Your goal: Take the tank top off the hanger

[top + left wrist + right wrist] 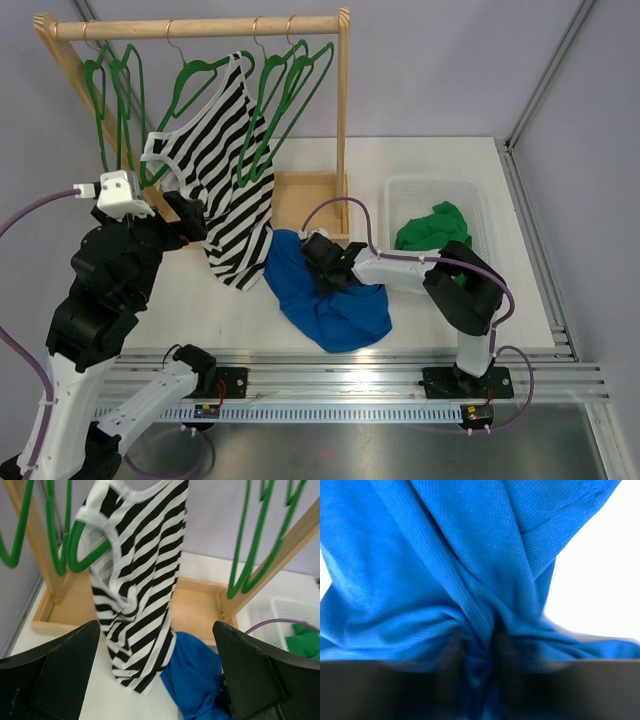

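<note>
Your left arm is raised, its gripper (pixel 192 222) level with the lower half of the tank top (pixel 225 170) and its jaws spread wide. Your right arm reaches low over the table with its gripper (pixel 318 250) pinched onto the blue cloth (pixel 335 305). The bin (pixel 400 195) holds a green cloth (pixel 432 228). The tank top hangs on a hanger (pixel 195 75) on the rack, just ahead of the left jaws and centred between them.

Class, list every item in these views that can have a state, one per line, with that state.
striped tank top, hanging on a green hanger, not yet off
left end effector, open, empty
right end effector, shut on blue garment
blue garment, crumpled on the table
green garment, bunched inside the clear bin
other hangers, bare on the rail
</note>
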You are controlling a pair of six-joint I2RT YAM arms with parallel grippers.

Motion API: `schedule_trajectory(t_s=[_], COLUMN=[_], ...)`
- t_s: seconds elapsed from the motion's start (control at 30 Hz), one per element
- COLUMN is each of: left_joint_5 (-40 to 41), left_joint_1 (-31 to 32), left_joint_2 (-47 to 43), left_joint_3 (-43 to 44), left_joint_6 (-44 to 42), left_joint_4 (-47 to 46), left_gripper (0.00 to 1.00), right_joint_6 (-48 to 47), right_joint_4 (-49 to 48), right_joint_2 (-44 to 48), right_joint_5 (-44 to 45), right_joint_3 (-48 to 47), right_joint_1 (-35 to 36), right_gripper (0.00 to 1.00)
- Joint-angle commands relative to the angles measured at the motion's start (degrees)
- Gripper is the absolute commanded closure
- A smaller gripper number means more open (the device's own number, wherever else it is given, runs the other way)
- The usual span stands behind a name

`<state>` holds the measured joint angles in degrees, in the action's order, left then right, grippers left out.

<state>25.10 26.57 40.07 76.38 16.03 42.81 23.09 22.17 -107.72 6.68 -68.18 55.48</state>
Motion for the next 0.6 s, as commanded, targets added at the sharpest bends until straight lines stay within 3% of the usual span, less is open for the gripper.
schedule_trajectory(t_s=[0.0,0.03,0.17,0.33,0.57], left_joint_5=[6.96,7.85,9.96,11.9,13.13], left_joint_1=[0.06,0.06,0.06,0.06,-0.02], left_joint_2=[-3.24,-4.29,-11.67,-19.58,-20.83], left_joint_3=[-2.72,-4.29,-12.82,-21.96,-24.96], left_joint_6=[-1.7,-2.31,-4.78,-5.04,-4.34], left_joint_4=[1.93,1.67,-3.85,-8.35,-8.71], left_gripper=[0.01,0.01,0.01,0.01,0.01], right_joint_6=[-0.85,-1.03,-0.15,0.55,-2.43], right_joint_4=[0.59,0.07,-1.87,4.87,12.09], right_joint_2=[-1.97,-1.44,7.75,19.37,35.82], right_joint_5=[1.5,0.8,0.27,7.62,20.46], right_joint_3=[0.59,1.55,4.28,1.75,-5.37], right_joint_1=[0.68,0.68,0.59,0.59,0.68], right_gripper=[0.79,1.0,1.0,1.0,1.0])
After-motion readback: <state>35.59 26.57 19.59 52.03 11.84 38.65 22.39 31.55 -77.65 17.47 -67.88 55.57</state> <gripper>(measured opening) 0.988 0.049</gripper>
